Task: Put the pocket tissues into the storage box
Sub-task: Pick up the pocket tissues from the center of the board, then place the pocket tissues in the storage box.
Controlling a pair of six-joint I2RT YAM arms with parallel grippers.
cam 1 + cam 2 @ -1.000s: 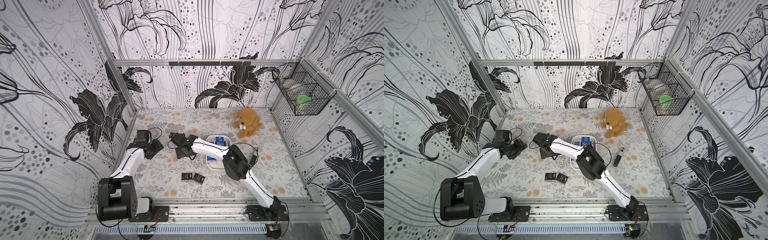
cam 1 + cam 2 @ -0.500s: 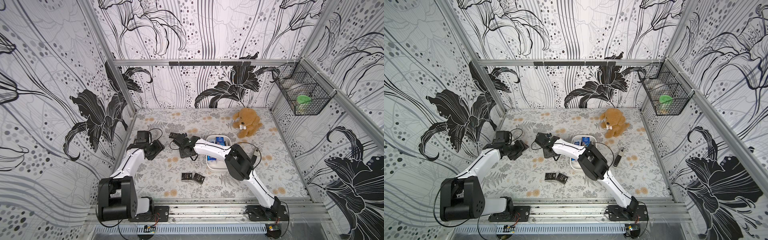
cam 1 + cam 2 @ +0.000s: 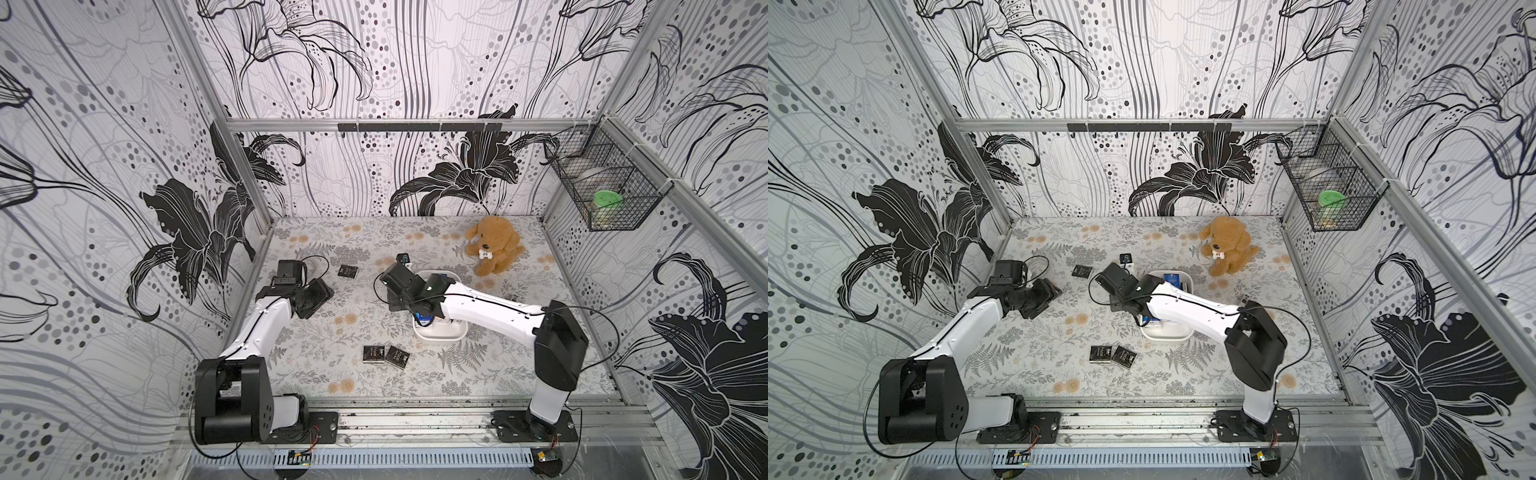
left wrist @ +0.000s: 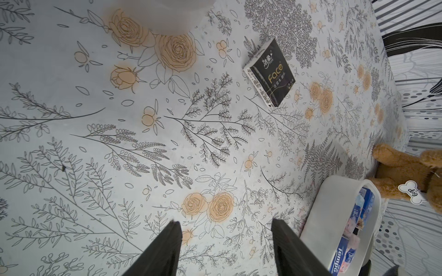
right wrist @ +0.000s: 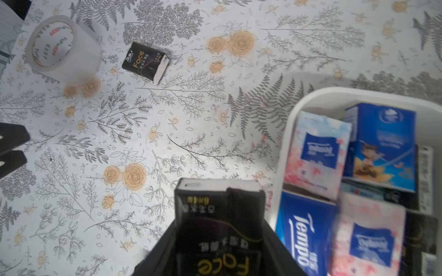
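Observation:
My right gripper (image 5: 218, 239) is shut on a black pocket tissue packet (image 5: 215, 210) with gold "Face" lettering, held above the table just beside the white storage box (image 5: 287, 133). In both top views this gripper (image 3: 405, 301) hangs at the box's (image 3: 440, 334) left edge. Several blue and pink-white packets (image 5: 380, 145) lie inside the box. One black packet (image 3: 348, 271) lies further back on the table, and two (image 3: 371, 354) (image 3: 397, 356) lie nearer the front. My left gripper (image 4: 226, 229) is open with nothing between its fingers, low over the table at the left (image 3: 316, 297).
A clear tape roll (image 5: 62, 47) stands near the far black packet (image 5: 145, 62). A brown plush dog (image 3: 494, 245) sits at the back right. A black wire basket (image 3: 602, 195) hangs on the right wall.
The right gripper has shut on a black packet and carried it to the right, up to the box's edge. The left arm has stayed still.

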